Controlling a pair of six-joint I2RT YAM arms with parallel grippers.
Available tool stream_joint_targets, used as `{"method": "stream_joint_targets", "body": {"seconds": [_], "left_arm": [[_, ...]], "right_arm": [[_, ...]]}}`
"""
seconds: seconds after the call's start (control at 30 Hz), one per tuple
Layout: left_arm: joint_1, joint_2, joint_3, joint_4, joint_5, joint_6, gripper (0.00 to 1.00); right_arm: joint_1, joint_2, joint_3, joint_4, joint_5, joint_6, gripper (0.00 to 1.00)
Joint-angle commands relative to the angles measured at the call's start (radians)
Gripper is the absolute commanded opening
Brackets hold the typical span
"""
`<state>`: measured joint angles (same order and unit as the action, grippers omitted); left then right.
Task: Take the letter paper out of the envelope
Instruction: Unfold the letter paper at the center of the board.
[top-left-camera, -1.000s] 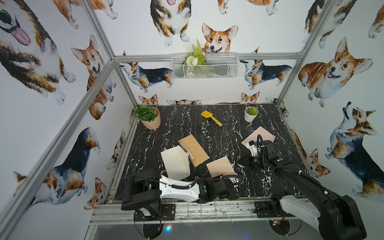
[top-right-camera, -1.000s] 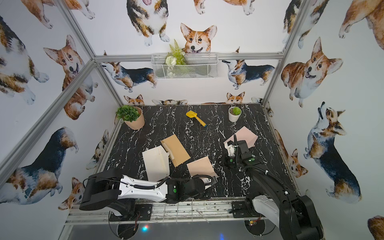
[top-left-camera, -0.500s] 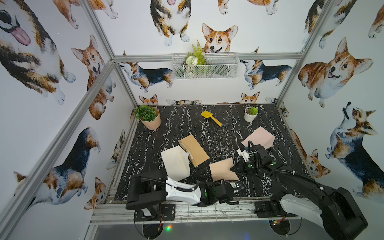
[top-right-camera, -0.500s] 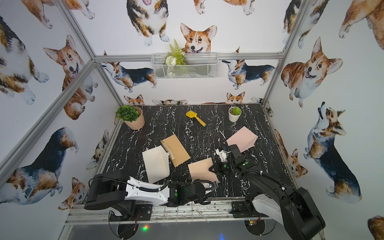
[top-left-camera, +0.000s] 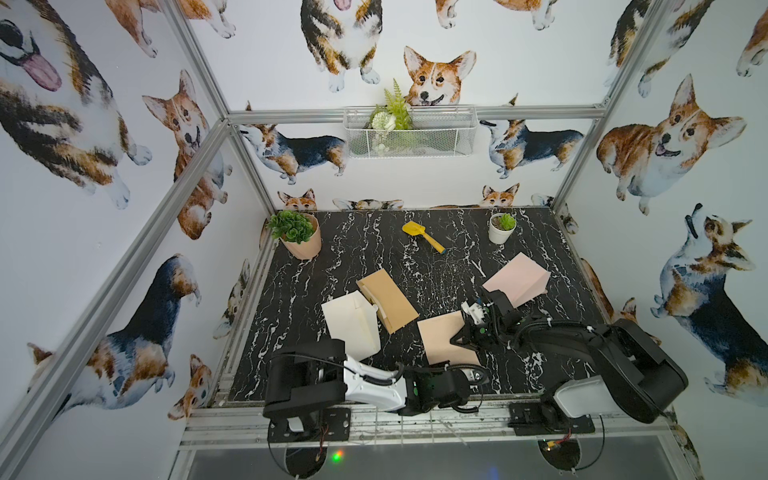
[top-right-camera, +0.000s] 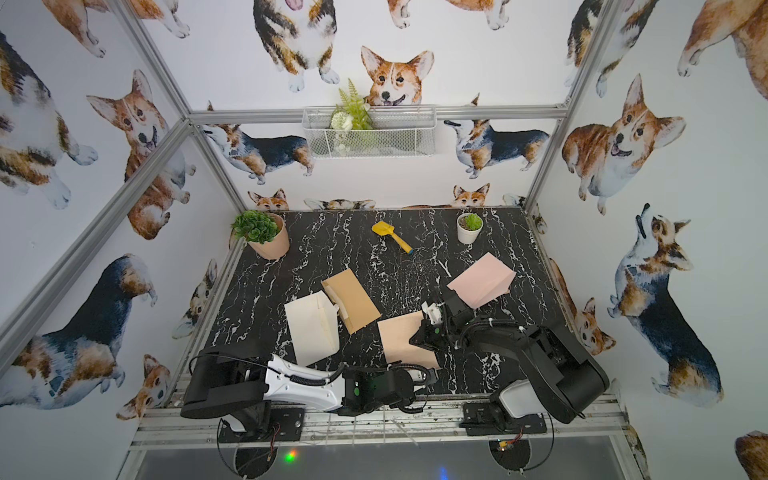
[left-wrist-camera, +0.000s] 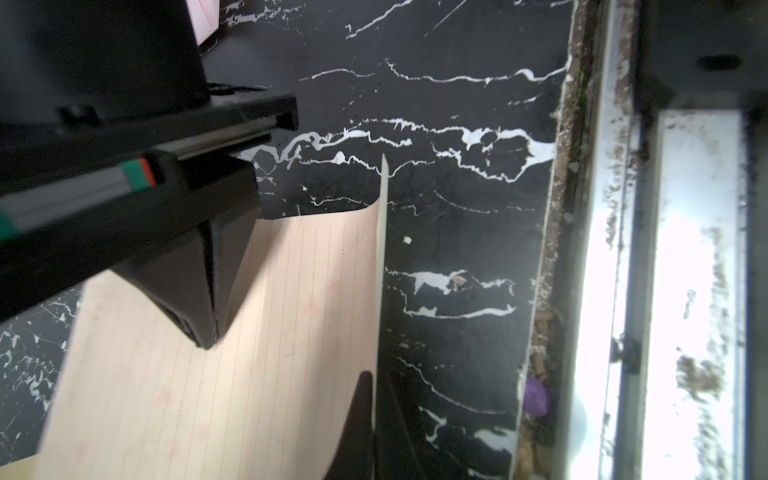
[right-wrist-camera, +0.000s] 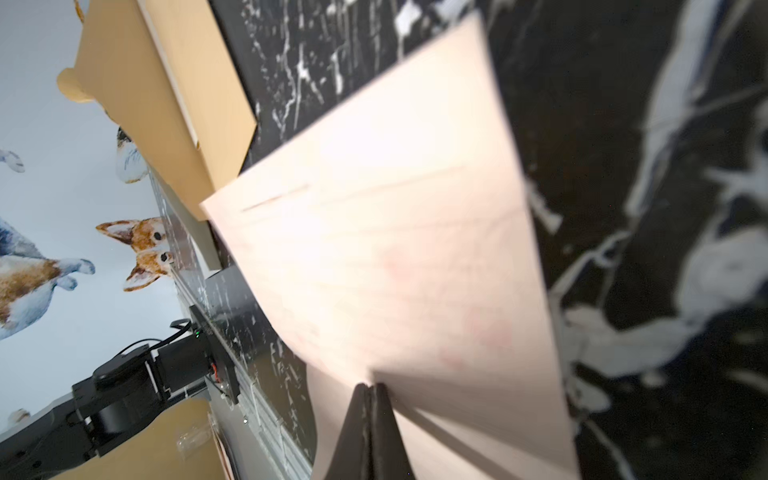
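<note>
The peach, lined letter paper (top-left-camera: 440, 336) (top-right-camera: 399, 336) lies on the black marble table, fully outside the pink envelope (top-left-camera: 519, 280) (top-right-camera: 484, 280), which rests apart at the back right. My left gripper (left-wrist-camera: 374, 378) (top-left-camera: 471, 374) is shut on the paper's front edge, which curls upward (left-wrist-camera: 380, 249). My right gripper (right-wrist-camera: 370, 386) (top-left-camera: 455, 343) is shut, and its tips touch the top of the paper (right-wrist-camera: 395, 249) near its right edge. I see no sheet between those fingers (left-wrist-camera: 199, 299).
A brown envelope (top-left-camera: 388, 299) and a cream envelope (top-left-camera: 351, 328) lie left of the paper. At the back stand a terracotta plant pot (top-left-camera: 299, 237), a yellow toy shovel (top-left-camera: 422, 237) and a small white pot (top-left-camera: 502, 228). A metal rail (left-wrist-camera: 602, 249) borders the table's front.
The right gripper has left the pink envelope and moved left and forward onto the letter paper. The envelope now lies uncovered. The left gripper still holds the paper's front edge.
</note>
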<state>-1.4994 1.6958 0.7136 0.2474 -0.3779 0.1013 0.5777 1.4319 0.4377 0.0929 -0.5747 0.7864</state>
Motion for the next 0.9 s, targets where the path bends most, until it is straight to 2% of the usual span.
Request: {"method": "stream_joint_targets", "body": {"seconds": [0.0,0.03,0.2,0.33,0.67,0.73,0.87], "left_arm": [[-0.005,-0.003,-0.009,0.013,-0.025,-0.004,0.19],[-0.008,-0.008,-0.014,0.015,-0.030,-0.010,0.25],[-0.012,-0.030,-0.037,0.009,-0.029,-0.056,0.32],[-0.024,-0.030,-0.051,-0.001,-0.011,-0.114,0.33],[-0.044,-0.173,-0.101,-0.045,-0.059,-0.183,0.36],[-0.044,-0.207,-0.097,-0.076,-0.088,-0.178,0.38],[-0.036,-0.215,-0.013,-0.223,-0.233,-0.184,0.41]], "right_arm": [[0.002,0.050,0.006,0.079,0.051,0.016,0.00],[0.003,0.065,0.007,0.087,0.058,0.015,0.00],[0.002,0.127,0.015,0.100,0.104,0.008,0.00],[0.002,0.151,0.025,0.107,0.151,0.002,0.00],[-0.038,0.083,0.064,-0.041,0.266,-0.079,0.00],[-0.038,0.052,0.055,-0.064,0.294,-0.089,0.00],[-0.027,0.002,0.040,-0.133,0.373,-0.121,0.00]]}}
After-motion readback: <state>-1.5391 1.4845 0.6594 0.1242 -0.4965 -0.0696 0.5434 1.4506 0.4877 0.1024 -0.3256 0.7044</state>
